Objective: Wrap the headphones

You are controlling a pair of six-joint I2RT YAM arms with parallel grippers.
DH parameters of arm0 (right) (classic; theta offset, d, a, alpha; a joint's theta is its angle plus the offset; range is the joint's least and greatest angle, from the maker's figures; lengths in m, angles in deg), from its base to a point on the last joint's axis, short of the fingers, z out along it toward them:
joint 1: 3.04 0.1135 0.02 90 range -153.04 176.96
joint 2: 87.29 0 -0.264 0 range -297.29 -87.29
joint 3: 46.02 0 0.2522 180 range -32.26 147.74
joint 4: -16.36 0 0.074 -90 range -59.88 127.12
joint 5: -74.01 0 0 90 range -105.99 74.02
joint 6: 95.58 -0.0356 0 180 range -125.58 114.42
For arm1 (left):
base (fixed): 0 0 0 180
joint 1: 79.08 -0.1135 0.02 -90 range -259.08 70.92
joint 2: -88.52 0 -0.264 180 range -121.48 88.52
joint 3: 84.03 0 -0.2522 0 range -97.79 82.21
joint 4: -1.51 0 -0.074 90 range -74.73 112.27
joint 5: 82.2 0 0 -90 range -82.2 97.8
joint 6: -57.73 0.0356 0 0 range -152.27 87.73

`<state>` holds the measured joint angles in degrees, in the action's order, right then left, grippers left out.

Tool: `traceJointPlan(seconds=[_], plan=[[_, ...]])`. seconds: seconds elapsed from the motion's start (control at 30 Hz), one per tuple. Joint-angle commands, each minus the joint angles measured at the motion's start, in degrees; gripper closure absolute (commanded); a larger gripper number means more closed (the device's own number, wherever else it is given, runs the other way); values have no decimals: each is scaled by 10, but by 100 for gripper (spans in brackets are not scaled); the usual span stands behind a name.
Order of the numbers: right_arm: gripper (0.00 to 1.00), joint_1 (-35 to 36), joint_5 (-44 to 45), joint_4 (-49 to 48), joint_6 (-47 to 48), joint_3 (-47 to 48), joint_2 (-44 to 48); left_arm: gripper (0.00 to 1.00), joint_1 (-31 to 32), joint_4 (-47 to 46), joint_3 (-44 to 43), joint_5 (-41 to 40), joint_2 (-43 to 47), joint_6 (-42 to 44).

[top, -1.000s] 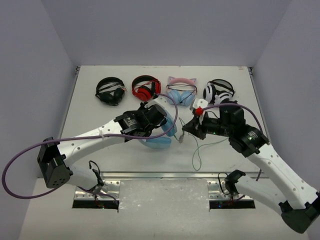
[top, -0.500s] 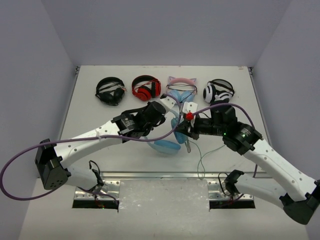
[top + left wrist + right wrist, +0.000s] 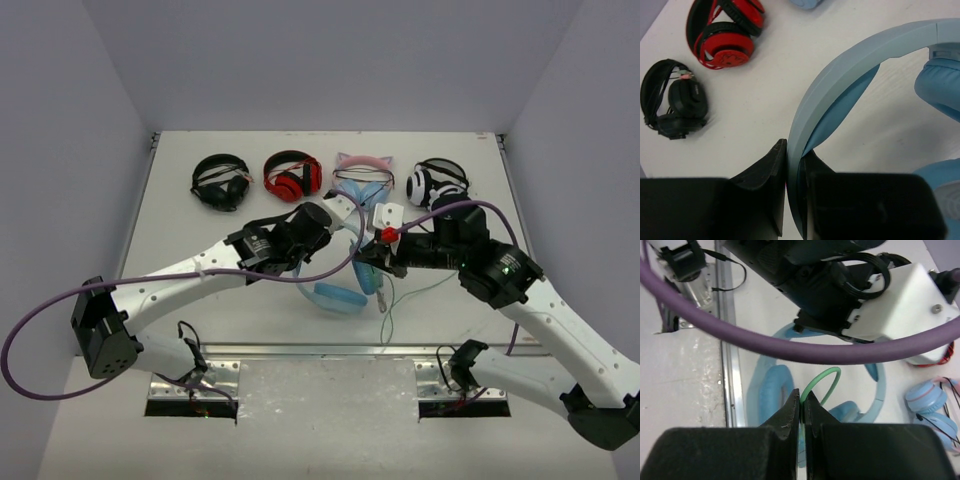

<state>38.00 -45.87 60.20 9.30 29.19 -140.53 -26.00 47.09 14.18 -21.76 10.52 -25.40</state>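
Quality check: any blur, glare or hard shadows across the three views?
Top external: even, soft light, no glare, only faint shadows around the light-blue headphones. Left wrist: the headband reads sharp, while the black fingers at the bottom are dark and show almost no detail. Right wrist: the purple cable crossing near the lens looks soft, and the pale-green cable beyond it is clear.

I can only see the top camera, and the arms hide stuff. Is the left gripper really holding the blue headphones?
Observer: Yes. The left wrist view shows the left gripper shut on the band of the light-blue headphones, with the band pinched between its jaws.
Operator: And the other side? What's it got?
Observer: The right wrist view shows the right gripper shut on the pale-green cable. The cable curves up out of the jaws in a small loop, in front of the earcups.
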Motion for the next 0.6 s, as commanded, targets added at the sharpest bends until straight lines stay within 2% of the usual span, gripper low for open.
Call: traceJointPlan(seconds=[0.0, 0.07, 0.33, 0.57], plan=[[99, 2, 88, -18, 45, 30, 1, 99, 4, -49, 3, 94, 19, 7], [99, 2, 140, -18, 58, 28, -3, 99, 7, -53, 10, 121, 27, 12], [99, 3, 245, -38, 80, -3, -28, 99, 21, -59, 28, 182, 66, 30], [99, 2, 229, -47, 75, -9, -39, 99, 32, -54, 26, 204, 67, 34]])
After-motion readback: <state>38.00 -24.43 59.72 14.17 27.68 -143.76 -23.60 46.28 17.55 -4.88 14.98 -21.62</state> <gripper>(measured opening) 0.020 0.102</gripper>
